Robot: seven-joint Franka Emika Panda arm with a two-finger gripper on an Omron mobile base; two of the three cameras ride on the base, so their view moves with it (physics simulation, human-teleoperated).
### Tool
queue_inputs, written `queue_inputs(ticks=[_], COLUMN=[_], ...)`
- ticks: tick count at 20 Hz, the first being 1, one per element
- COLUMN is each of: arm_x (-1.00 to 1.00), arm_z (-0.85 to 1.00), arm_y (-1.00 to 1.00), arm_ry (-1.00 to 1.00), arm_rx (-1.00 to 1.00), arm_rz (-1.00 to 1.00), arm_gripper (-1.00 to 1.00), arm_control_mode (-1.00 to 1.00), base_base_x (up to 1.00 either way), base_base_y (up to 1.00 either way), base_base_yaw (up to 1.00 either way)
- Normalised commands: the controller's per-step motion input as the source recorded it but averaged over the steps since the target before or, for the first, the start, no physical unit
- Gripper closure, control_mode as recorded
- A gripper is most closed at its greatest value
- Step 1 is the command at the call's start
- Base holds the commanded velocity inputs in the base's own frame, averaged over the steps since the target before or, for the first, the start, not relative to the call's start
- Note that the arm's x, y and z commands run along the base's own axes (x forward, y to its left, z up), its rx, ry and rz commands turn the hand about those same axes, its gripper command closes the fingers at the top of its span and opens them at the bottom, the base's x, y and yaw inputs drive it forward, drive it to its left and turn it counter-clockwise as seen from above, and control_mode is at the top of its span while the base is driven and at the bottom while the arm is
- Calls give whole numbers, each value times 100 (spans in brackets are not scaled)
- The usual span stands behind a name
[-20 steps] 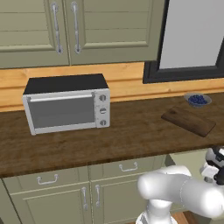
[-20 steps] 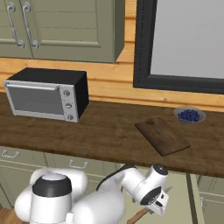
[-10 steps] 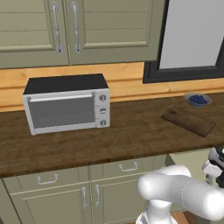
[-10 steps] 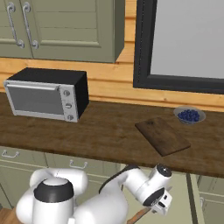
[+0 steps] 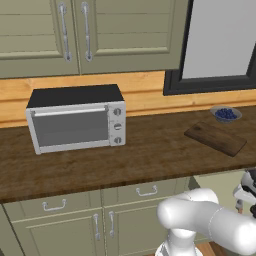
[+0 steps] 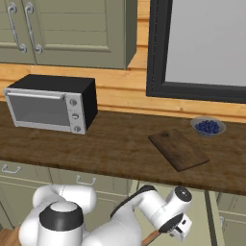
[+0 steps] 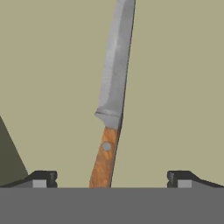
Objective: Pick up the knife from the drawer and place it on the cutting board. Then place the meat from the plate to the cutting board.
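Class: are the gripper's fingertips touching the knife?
Apart. The hand view shows drawer floor between each of the fingertips and the knife.

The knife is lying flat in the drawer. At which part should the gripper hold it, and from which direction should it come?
Grip the knife by its wooden handle, coming straight down from above. It lies flat on the drawer floor, and the handle already sits between the open fingertips, which can close across its narrow width. The gripper avoids the blade.

- Knife [image 7: 113, 100], centre frame: pale silver blade, tan-brown handle.
- Drawer [image 7: 175, 87] floor behind: flat pale olive.
- Cutting board [image 6: 178, 149], right of frame: dark brown.
- Bowl [image 6: 208, 127]: grey, blue berries.
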Motion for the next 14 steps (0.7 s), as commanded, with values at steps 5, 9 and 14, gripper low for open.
queue_inputs(ticks=[5, 9, 14], arm_x=[0, 0, 2], arm_z=[-9, -11, -7], arm_y=[5, 0, 7], arm_ry=[0, 0, 5], arm_rx=[-10, -8, -14], arm_rz=[-11, -11, -10], arm_gripper=[-100, -100, -100], arm_control_mode=[-100, -100, -100], base_base_x=[0, 0, 0], base_base_y=[0, 0, 0], base_base_yaw=[0, 0, 0])
